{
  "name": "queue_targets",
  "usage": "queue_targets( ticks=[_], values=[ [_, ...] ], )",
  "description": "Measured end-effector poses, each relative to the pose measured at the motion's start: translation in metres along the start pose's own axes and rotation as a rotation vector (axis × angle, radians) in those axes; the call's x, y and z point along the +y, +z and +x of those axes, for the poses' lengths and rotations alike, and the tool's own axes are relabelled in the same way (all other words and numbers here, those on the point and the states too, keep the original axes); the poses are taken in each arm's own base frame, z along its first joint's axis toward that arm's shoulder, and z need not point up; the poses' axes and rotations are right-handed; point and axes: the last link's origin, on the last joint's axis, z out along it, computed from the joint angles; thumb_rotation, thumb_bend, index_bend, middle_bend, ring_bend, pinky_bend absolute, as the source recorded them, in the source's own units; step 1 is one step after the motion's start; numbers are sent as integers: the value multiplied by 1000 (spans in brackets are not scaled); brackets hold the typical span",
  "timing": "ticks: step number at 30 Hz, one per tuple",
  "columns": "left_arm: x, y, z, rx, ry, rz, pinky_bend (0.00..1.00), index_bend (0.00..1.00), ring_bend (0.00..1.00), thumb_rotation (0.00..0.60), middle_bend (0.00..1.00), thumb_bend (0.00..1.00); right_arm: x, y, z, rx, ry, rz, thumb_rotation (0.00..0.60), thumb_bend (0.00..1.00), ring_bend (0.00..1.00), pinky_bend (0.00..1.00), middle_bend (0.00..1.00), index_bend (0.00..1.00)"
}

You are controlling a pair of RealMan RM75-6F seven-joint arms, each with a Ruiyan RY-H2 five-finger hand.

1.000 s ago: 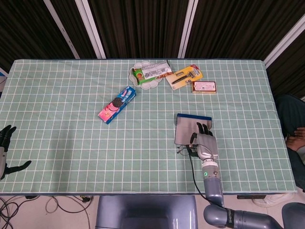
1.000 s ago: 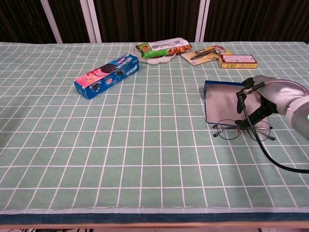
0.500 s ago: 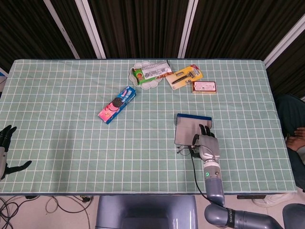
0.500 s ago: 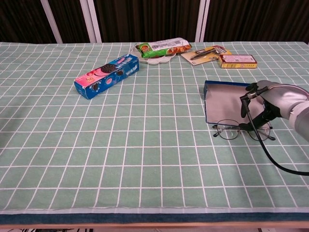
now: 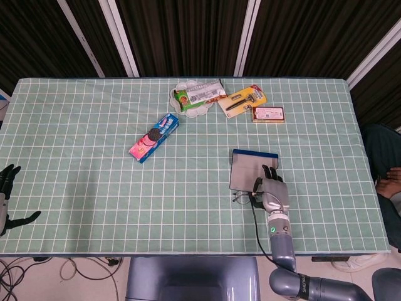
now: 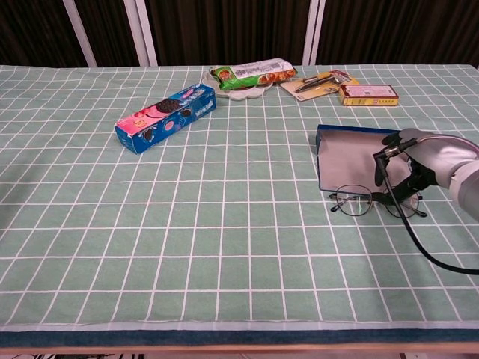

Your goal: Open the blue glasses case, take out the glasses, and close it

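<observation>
A green checked table [image 6: 187, 224] fills the room's middle. On it, right of centre, the blue glasses case [image 6: 344, 155] lies flat with its grey face up. The right hand [image 6: 419, 161] hangs over the case's right edge, dark fingers [image 5: 268, 172] curled downward, and I cannot tell whether they touch the frames. The glasses [image 6: 370, 202] lie on the cloth just in front of the case, lenses up. Far left, the left hand [image 5: 7, 200] hovers above the table's left end, fingers spread, holding nothing. A cookie box [image 6: 166, 117] lies left of centre; snack packets [image 6: 251, 75] sit along the far edge.
</observation>
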Motion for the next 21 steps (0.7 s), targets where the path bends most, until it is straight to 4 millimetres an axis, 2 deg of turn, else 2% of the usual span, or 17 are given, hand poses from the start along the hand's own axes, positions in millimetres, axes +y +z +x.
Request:
queue_targets(
  ticks=[13, 21],
  values=[
    [0, 0, 0, 0, -1, 2, 0, 0, 0, 600, 0, 26, 6, 2, -3, -17, -6, -18, 600, 410, 0, 194, 99, 558],
    [0, 0, 0, -1, -4, 3, 0, 0, 0, 600, 0, 27, 6, 2, -3, -23, -5, -22, 600, 522, 0, 194, 99, 558]
  ],
)
